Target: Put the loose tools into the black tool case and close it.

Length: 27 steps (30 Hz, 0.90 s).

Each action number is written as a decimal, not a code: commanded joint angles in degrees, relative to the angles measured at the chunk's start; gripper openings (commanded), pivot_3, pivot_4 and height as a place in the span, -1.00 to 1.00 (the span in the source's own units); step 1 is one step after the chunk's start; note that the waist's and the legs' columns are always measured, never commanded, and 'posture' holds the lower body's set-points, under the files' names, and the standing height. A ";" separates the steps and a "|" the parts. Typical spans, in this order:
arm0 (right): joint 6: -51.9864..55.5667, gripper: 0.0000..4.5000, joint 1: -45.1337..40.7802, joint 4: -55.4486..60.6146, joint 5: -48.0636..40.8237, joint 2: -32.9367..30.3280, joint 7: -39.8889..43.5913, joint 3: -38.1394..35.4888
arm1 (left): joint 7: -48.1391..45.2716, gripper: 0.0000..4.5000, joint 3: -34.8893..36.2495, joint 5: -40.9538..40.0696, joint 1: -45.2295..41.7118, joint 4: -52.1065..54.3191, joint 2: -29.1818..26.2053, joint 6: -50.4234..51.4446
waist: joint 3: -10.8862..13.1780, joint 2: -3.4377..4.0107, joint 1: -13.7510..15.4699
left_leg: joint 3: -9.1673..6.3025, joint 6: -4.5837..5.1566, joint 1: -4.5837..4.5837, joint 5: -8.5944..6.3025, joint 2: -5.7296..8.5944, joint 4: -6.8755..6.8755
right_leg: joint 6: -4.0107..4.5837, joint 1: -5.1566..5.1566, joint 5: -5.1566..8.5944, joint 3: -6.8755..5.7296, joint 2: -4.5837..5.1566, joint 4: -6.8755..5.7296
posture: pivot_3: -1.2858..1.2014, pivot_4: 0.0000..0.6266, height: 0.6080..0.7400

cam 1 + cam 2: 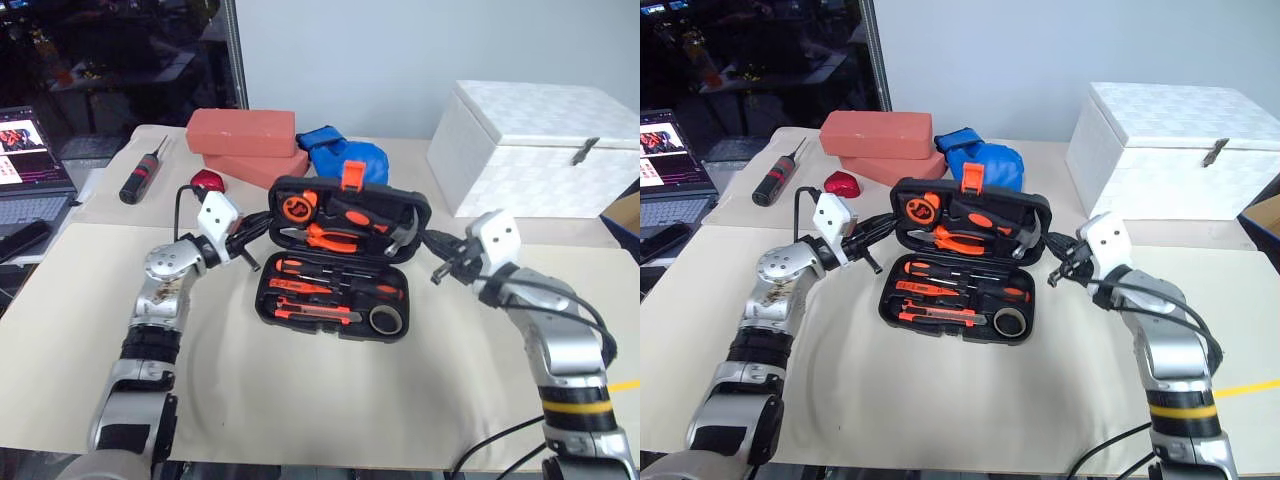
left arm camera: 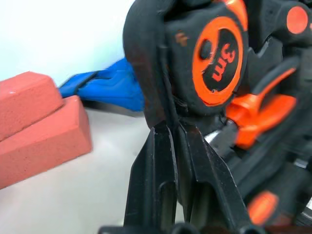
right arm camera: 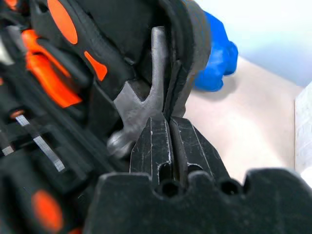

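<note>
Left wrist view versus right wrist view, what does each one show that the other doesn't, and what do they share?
Left wrist: an orange tape measure marked 3m in the lid, and two stacked red blocks. Right wrist: the grey hammer head in the lid and a corner of the white box. Both: the black tool case, the blue bundle and a shut gripper, left gripper and right gripper, pinching the lid's rim.

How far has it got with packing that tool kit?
Packing looks done: orange-and-black screwdrivers and a utility knife sit in the black plastic tool case. In hand: the left gripper and right gripper, both shut, pinch the raised lid's edges. Left: lowering the lid and fastening the orange latch.
</note>
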State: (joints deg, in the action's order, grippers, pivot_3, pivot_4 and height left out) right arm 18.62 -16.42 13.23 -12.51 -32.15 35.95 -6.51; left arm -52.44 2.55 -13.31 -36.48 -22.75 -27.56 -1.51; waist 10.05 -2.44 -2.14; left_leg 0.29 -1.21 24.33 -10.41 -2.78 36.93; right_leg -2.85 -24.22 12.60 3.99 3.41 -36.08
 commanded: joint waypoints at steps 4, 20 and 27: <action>-4.56 -0.26 14.29 14.49 1.90 -14.79 13.65 -3.46 | -20.85 -0.22 1.36 -12.54 3.45 6.38 -21.19 34.26 | 0.03 0.01 -0.54 | -0.01 0.01 -0.09 0.27 -0.02 0.00 | 0.07 0.01 -0.04 0.02 -0.02 -0.17 | 0.03 -0.52 0.94; 14.05 -1.00 20.12 26.27 -5.29 -16.35 16.67 13.27 | -32.12 -0.96 -0.01 -21.58 8.43 26.71 -26.47 40.45 | 0.05 -0.24 0.67 | 0.02 -0.07 -0.25 0.27 -0.10 0.13 | 0.88 -0.04 0.61 0.04 0.00 -0.70 | 0.03 -0.52 0.94; 18.78 -1.00 3.58 10.32 5.44 -5.19 2.47 19.66 | -31.43 -0.98 -1.01 -21.70 8.18 30.57 -25.42 39.76 | 0.08 -0.26 0.09 | -0.04 0.06 -0.11 0.35 -0.09 0.15 | 0.89 -0.14 0.57 0.04 -0.10 -0.75 | 0.03 -0.52 0.94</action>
State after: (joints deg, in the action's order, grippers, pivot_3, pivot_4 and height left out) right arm 36.93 -10.27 25.34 -9.93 -37.37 41.68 14.43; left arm -84.30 1.00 -33.96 -27.19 6.02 -52.93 38.87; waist 10.13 -2.70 -2.05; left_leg 0.25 -1.14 24.26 -10.05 -2.86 37.08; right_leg -1.98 -24.37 13.17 4.03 3.32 -36.85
